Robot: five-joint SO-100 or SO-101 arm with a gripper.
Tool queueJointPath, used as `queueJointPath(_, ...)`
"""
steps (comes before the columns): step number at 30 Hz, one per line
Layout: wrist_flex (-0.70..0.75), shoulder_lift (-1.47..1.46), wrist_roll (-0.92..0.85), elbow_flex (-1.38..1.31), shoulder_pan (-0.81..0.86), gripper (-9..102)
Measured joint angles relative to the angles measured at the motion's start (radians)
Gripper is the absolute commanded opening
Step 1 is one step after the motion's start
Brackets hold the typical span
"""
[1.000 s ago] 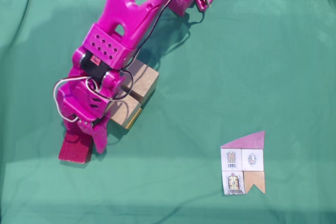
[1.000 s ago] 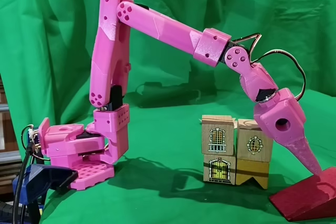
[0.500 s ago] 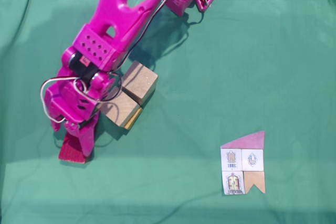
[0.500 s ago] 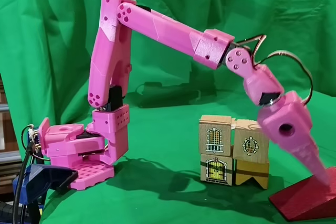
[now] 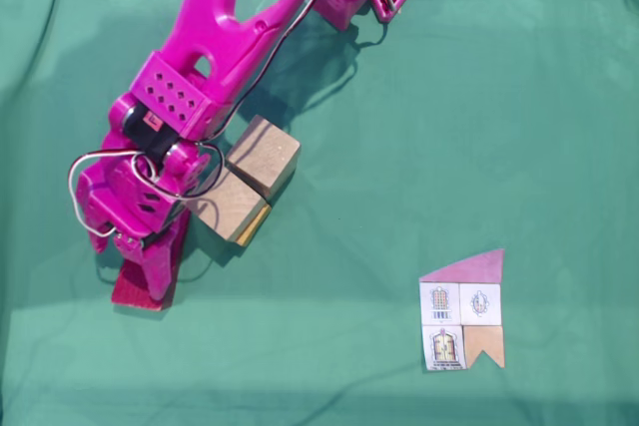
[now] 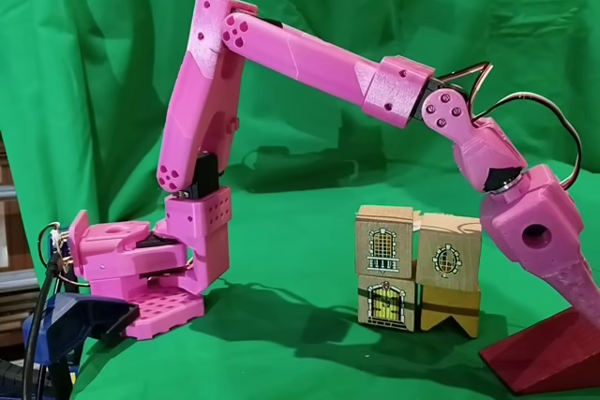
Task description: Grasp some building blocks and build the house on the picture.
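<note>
gripper (image 5: 150,264) tip sits right over the near end of the red block (image 5: 128,289) in the top-down fixed view, pointing down along it. from the side fixed view the gripper (image 6: 589,299) slants down onto the upper part of the red block (image 6: 548,362), which looks like a wedge lying on the cloth to the right of the stack. i cannot tell how far the fingers are spread or whether they have the block yet.

the stacked blocks (image 6: 417,269) stand just left of the wedge, four faces showing, two over two. in the top-down view the block's long axis runs roughly in line with the fingers, away from the stack. the card (image 5: 462,311) lies well apart, lower right on the green cloth (image 5: 499,97).
</note>
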Motion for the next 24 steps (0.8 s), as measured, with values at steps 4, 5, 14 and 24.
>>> queueJointPath(4, 0.0, 0.0, -0.003, 0.0, 0.0, 36)
queueJointPath(5, 0.0, 0.0, -0.003, 0.0, 0.0, 36)
queueJointPath(14, 0.0, -0.032, -0.003, 0.0, -0.011, 36)
queueJointPath(24, 0.0, -0.08, -0.003, -0.031, -0.014, 36)
